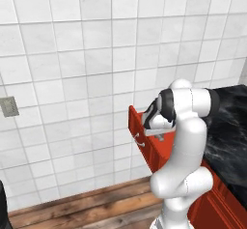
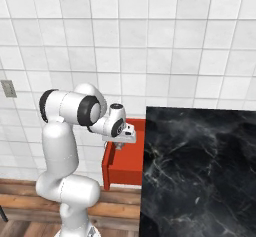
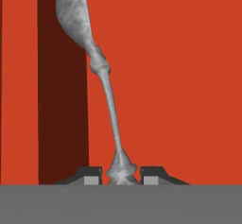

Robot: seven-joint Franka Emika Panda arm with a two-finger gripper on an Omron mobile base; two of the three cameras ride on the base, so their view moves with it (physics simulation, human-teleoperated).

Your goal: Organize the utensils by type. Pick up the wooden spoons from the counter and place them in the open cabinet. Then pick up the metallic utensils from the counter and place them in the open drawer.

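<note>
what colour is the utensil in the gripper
Silver-grey, mottled metal: the metal spoon, clearest in the hand view.

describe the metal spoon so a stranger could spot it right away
Left of the glossy black stone counter, the plain red open drawer stands out from the red fronts. Above it the claw grips the slim silver-grey metal spoon by its handle end.

The open drawer (image 2: pixel 125 166) is sticking out from the front of the counter (image 2: pixel 200 171), alongside the tiled wall (image 2: pixel 150 41). The gripper (image 2: pixel 120 143) is hanging just above the drawer, the metal spoon (image 3: pixel 101 76) between its fingertips and extending down over the drawer's floor.
</note>
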